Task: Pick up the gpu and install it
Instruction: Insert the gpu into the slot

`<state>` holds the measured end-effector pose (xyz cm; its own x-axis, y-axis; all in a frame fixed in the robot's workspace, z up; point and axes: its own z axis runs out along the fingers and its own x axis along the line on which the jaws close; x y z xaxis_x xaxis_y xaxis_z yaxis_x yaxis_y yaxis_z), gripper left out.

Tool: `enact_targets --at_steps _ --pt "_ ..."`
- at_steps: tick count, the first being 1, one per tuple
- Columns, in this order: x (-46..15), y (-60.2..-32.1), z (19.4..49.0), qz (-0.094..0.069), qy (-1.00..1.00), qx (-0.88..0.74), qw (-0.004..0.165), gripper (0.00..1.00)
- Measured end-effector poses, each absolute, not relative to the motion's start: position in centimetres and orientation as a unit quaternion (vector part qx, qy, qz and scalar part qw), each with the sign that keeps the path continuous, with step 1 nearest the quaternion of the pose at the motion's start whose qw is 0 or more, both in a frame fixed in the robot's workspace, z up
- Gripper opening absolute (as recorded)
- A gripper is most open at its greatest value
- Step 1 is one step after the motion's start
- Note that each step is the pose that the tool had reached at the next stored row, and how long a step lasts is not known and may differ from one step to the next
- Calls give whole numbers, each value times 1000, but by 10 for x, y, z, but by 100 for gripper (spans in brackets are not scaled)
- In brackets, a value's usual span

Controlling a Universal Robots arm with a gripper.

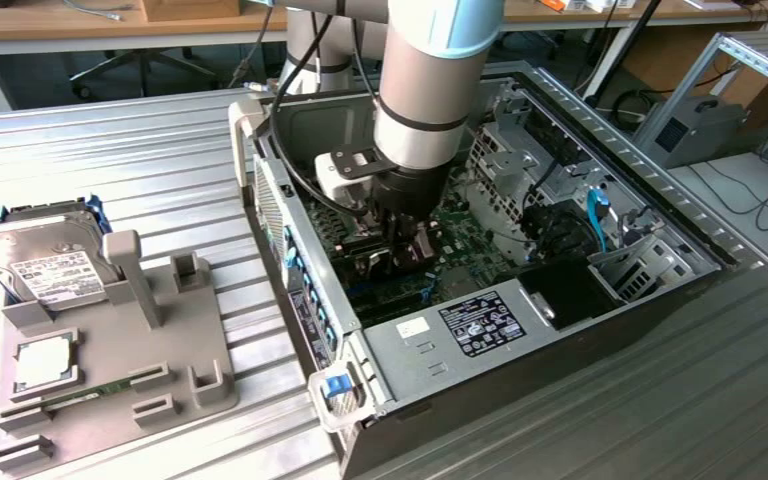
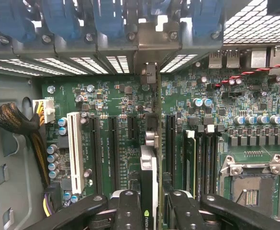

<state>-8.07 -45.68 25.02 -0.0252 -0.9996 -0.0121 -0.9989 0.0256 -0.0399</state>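
Observation:
The gpu [image 2: 149,167] stands on edge inside the open computer case [image 1: 491,330], running in line with the black expansion slots of the green motherboard [image 2: 116,96]. Its silver bracket [image 2: 151,40] reaches the rear slot openings under the blue latches. My gripper [image 2: 151,199] is shut on the card, with a black finger [image 2: 129,211] on either side of its edge. In the exterior view the gripper [image 1: 398,245] is sunk deep into the case over the motherboard. Whether the card sits fully in its slot I cannot tell.
A grey fixture [image 1: 117,350] on the metal table at the exterior view's left holds a silver hard drive [image 1: 44,265], a processor [image 1: 44,365] and a green memory stick [image 1: 84,392]. A white slot [image 2: 74,153], braided cables [image 2: 15,124] and the processor socket [image 2: 250,187] surround the card.

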Motion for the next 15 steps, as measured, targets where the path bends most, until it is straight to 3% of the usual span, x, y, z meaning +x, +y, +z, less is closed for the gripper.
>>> enact_targets --at_steps 15 --pt "-82 -457 249 -11 716 -698 19 27"
